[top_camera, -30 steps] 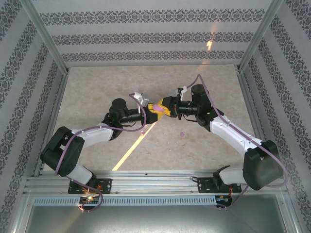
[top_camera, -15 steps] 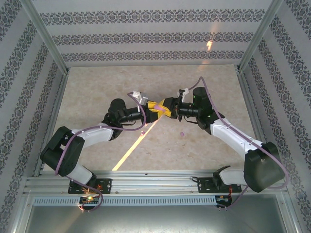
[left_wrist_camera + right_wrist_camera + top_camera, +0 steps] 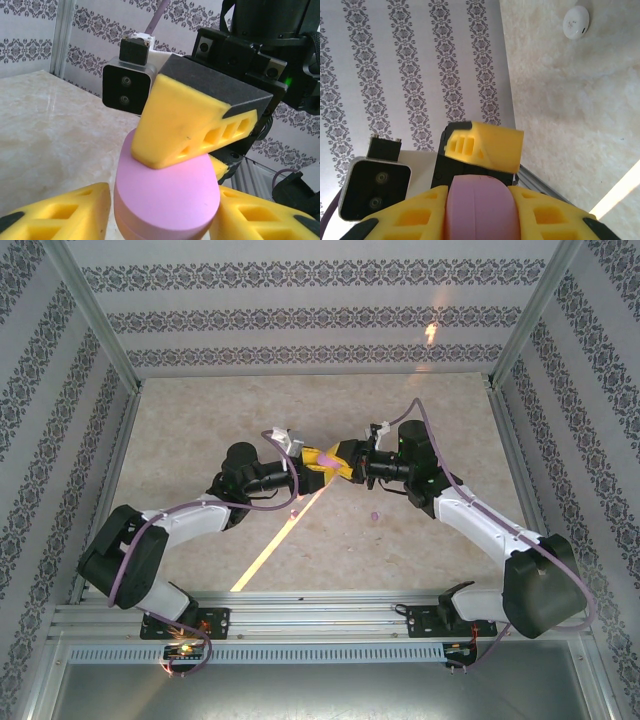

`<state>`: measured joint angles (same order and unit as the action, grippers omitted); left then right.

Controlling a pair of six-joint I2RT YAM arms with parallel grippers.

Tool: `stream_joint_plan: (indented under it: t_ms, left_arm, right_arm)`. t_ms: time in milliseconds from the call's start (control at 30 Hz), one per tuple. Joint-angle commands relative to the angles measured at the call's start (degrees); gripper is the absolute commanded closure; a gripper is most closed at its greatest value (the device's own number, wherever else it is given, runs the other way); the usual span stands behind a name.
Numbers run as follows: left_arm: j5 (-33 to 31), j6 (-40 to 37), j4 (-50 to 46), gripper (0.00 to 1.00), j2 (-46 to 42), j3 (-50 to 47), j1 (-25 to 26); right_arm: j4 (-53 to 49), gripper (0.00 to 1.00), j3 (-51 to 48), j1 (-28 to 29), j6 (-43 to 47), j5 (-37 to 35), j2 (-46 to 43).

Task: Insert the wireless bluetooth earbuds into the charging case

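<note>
Right pincer (image 3: 479,210) drifts slightly far, clamping case (image 3: 165,195); left pincer (image 3: 162,215) flanks it, grip unclear. Risk: smooth case slips, drops to surface (image 3: 200,440).

L claw (image 3: 164,216) wider than before

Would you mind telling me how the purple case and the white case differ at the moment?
The purple case is pinkish purple; the white case is off-white. The purple case is gripped off the table by the right end effector; the white case lies free on the table. Both are rounded.
</note>
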<state>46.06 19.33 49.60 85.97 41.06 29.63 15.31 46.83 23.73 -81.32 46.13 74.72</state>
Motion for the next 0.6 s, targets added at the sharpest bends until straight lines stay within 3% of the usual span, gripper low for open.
stream_joint_plan:
  t_ms: [0,333,567]
  left_arm:
    - [0.4,-1.9,-1.2,0.55,-1.3,1.3,0.2]
    - [2.3,4.2,6.5,0.76,0.3,1.0,0.2]
    - [3.1,4.2,4.1,0.90,-1.5,1.9,0.2]
  right_arm:
    - [1.9,0.78,-0.9,-0.6,-0.5,-0.5,-2.3]
    - [0.6,0.77,-2.1,-0.2,0.7,-0.3,-2.8]
    - [-3.8,0.60,-0.6,-0.1,5.4,0.3,-3.6]
